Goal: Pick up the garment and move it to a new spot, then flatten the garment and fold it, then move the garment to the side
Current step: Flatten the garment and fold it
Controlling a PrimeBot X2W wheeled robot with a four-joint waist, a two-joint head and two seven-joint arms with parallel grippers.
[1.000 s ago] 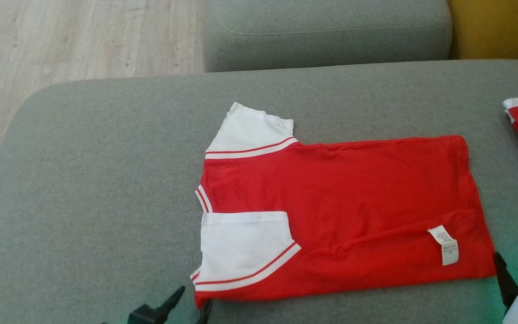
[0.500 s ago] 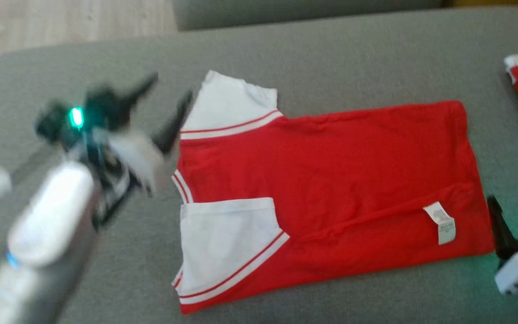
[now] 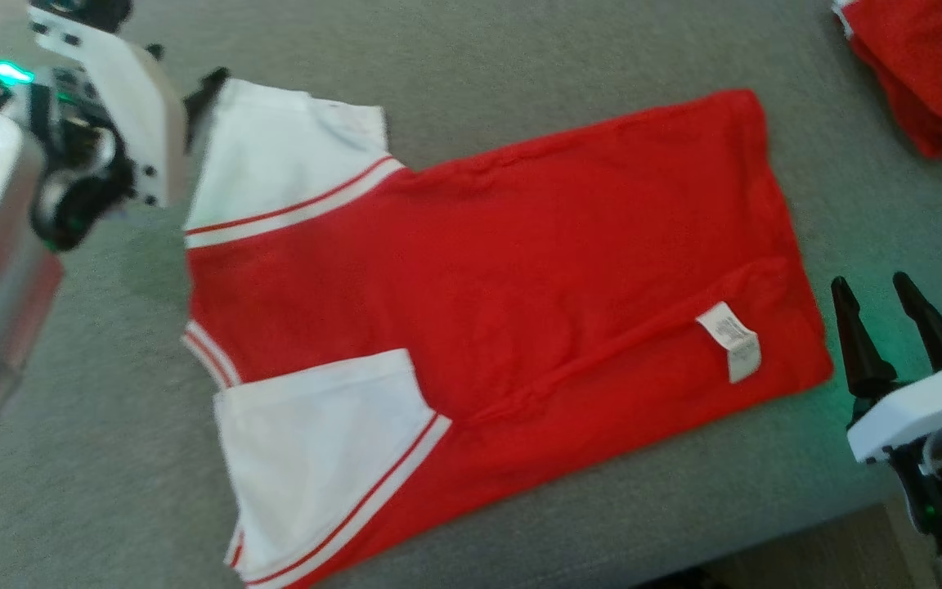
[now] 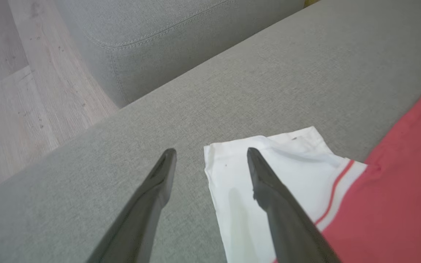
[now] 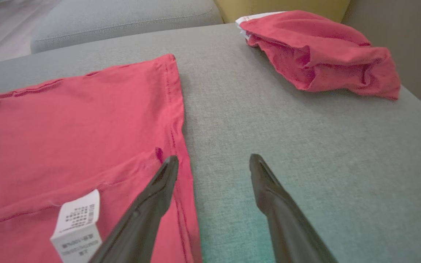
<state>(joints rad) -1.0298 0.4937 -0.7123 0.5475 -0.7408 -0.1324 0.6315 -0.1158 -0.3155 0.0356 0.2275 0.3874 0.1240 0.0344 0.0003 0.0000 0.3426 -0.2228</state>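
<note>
Garment (image 3: 504,270) flat on the sofa seat (image 3: 520,49), long axis left to right, sleeves to the left, hem to the right. Left jaws wide and empty, poised astride the edge of the far white sleeve (image 4: 269,164). Right jaws wide as well, holding nothing, just beside the hem (image 5: 175,109) near the care label (image 5: 77,219). One arm at each end, probably ready for a fold.

A wide grey fabric seat (image 3: 95,458) is spreading across the scene. A second grey cushion (image 4: 166,40) is sitting beyond it, and pale wooden floor (image 4: 20,109) is showing at the left.
</note>
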